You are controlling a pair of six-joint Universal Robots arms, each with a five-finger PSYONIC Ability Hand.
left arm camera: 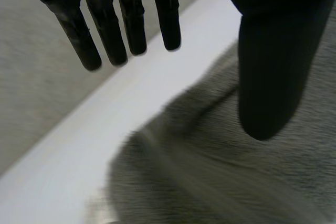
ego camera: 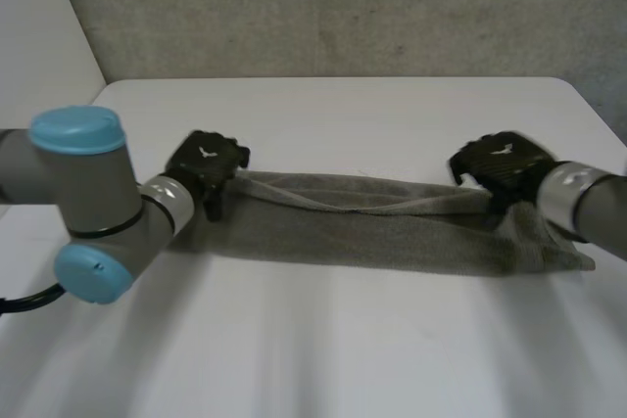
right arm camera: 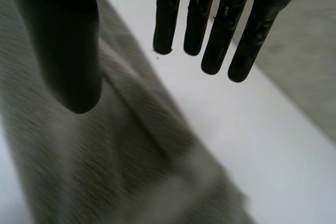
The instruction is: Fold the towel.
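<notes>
- Grey terry cloth: the towel (ego camera: 392, 227) is lying as a long, narrow band on the white counter (ego camera: 343, 110). It is running left to right, about midway between the near and far edges.
- A doubled layer is showing along the towel's far long edge, with a soft ridge running between the two hands. The right end is spreading wider and lying flat towards the near right.
- The left hand (ego camera: 208, 165) is sitting at the towel's far-left corner, with its grey arm coming in from the left.
- In the left wrist view, the left hand's fingers (left arm camera: 131, 30) are pointing straight out past the towel's edge. The thumb (left arm camera: 270, 77) is standing well apart from them above the cloth (left arm camera: 220, 171). The hand is wide open and is gripping nothing.
- The right hand (ego camera: 502, 165) is sitting at the towel's far-right corner, with its arm coming in from the right.
- In the right wrist view, the right hand's fingers (right arm camera: 215, 35) are likewise stretching straight over bare counter (right arm camera: 252, 145). The thumb (right arm camera: 73, 51) is hanging apart from them over the towel (right arm camera: 105, 161). This hand too is spread open and is holding nothing.
- I cannot tell whether either thumb is actually touching the cloth.
- A rough grey wall (ego camera: 343, 7) is standing behind the counter's far edge.
</notes>
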